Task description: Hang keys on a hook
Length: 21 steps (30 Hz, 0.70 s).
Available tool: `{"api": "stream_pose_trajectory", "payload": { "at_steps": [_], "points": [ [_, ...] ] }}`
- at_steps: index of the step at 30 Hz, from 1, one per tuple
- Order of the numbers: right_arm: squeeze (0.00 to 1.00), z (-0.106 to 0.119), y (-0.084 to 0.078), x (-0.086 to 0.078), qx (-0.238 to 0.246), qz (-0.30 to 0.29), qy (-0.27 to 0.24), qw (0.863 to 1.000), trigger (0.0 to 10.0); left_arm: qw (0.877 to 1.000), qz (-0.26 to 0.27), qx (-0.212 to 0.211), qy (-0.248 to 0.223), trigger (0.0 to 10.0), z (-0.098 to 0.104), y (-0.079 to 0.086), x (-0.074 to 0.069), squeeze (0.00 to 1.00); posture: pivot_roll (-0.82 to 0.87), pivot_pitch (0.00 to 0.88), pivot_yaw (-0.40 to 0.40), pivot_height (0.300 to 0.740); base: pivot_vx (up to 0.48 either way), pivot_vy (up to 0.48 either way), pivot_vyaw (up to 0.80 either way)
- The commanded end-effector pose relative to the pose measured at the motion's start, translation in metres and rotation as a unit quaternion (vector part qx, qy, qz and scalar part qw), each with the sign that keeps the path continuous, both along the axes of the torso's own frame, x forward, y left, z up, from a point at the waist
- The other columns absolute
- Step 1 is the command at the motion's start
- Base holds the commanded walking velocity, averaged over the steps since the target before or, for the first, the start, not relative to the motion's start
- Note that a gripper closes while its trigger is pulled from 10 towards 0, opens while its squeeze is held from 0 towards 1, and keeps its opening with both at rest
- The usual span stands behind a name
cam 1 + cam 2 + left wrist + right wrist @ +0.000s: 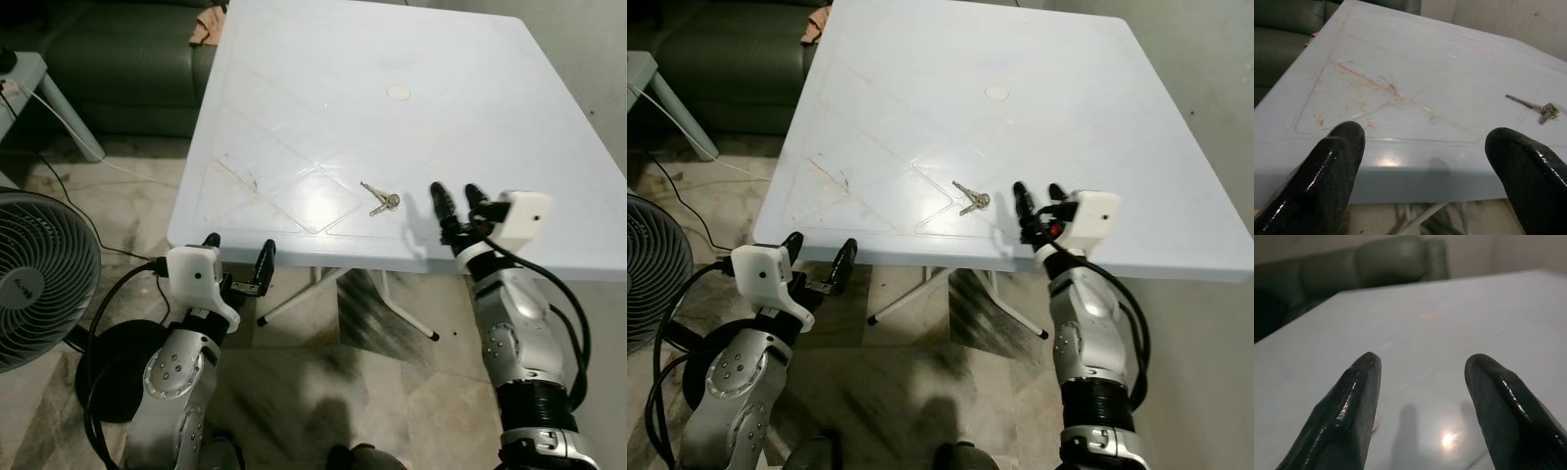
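Writing cannot be read anywhere. Small silver keys [380,200] lie at centre frame on the pale blue plastic table [323,108]. Right gripper [457,202], fingers spread, sits just right of them; left gripper [238,257], also spread, hangs below the table's edge. Grey floor fan [39,279] is cut off at left; a dark green sofa [118,59] stands upper left.

Home: green sofa [127,59], floor fan [39,279], plastic table [392,59].
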State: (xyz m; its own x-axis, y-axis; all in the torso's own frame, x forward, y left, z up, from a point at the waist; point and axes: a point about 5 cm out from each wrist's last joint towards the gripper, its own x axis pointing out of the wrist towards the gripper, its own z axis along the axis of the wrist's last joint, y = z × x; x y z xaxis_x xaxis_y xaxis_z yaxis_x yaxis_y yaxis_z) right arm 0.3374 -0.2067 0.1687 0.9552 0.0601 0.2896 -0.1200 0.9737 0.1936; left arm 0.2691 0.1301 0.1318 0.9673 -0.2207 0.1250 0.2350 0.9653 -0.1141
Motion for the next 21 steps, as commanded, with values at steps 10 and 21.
{"api": "stream_pose_trajectory", "payload": {
  "at_steps": [10, 21],
  "points": [
    [0.00, -0.040, -0.015, -0.022, -0.023, -0.008, 0.044, 0.999, 10.0, 0.999, 0.000, 0.028, 0.039, 10.0, -0.037, 0.000, 0.002, 0.00, 0.00, 0.111, -0.047, 0.732, 0.000, 0.000, 0.00],
    [0.00, -0.056, -0.003, -0.034, -0.045, 0.011, 0.055, 0.997, 10.0, 0.999, 0.007, 0.039, 0.037, 10.0, -0.046, 0.001, -0.004, 0.00, 0.01, 0.108, -0.054, 0.732, 0.000, 0.000, 0.00]
  ]
}}
